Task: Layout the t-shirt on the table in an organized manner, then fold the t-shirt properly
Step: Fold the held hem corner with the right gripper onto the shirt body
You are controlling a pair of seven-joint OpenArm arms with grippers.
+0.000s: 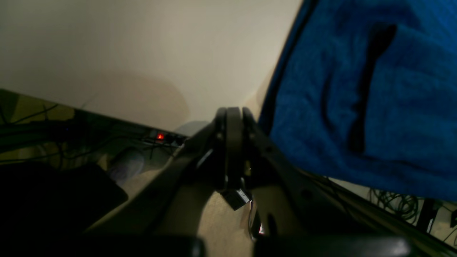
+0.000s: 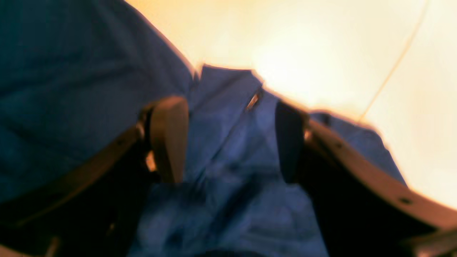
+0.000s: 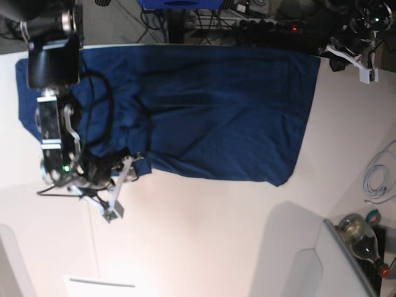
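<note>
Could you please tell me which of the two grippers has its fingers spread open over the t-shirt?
The right gripper, open above the t-shirt; the left gripper is shut beside the shirt's edge.

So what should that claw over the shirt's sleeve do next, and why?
Probably close. The right claw is open with the t-shirt sleeve fabric between its fingers, so pinching looks like the natural next step before pulling it flat on the table.

Navy t-shirt [image 3: 204,111] spread mostly flat on white table [image 3: 204,235]; wrinkled and bunched at one end.
</note>
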